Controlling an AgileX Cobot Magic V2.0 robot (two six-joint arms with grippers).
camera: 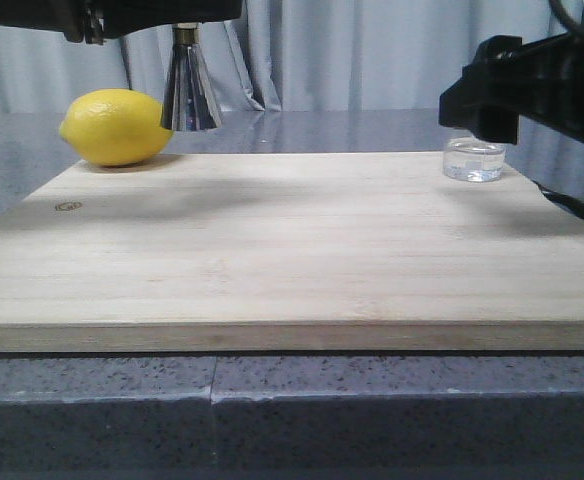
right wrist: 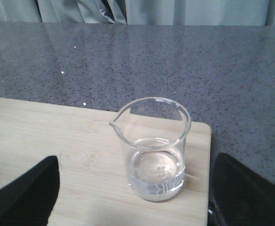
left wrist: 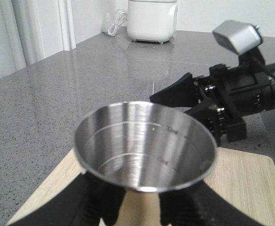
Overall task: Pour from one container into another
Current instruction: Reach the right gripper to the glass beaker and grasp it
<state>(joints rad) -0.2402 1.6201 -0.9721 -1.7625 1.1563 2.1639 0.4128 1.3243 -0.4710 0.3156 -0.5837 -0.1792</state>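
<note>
The steel jigger point(camera: 190, 92) hangs at the far left, its base slightly above the wooden board point(camera: 272, 250). My left gripper point(camera: 184, 20) is shut on its narrow waist. In the left wrist view the jigger's open cup point(left wrist: 144, 146) looks empty above my left gripper point(left wrist: 142, 207). The small glass beaker point(camera: 474, 158) stands upright on the board's far right corner with a little clear liquid in it. My right gripper point(camera: 484, 100) hovers just over it, open. In the right wrist view the beaker point(right wrist: 154, 150) sits ahead of the black fingers point(right wrist: 27, 193), untouched, and my right gripper point(right wrist: 135, 202) holds nothing.
A yellow lemon point(camera: 117, 127) lies on the board's far left corner, beside the jigger. The board rests on a grey speckled counter point(camera: 292, 410). A white appliance point(left wrist: 152, 19) stands far back on the counter. The right arm point(left wrist: 236, 94) crosses the left wrist view.
</note>
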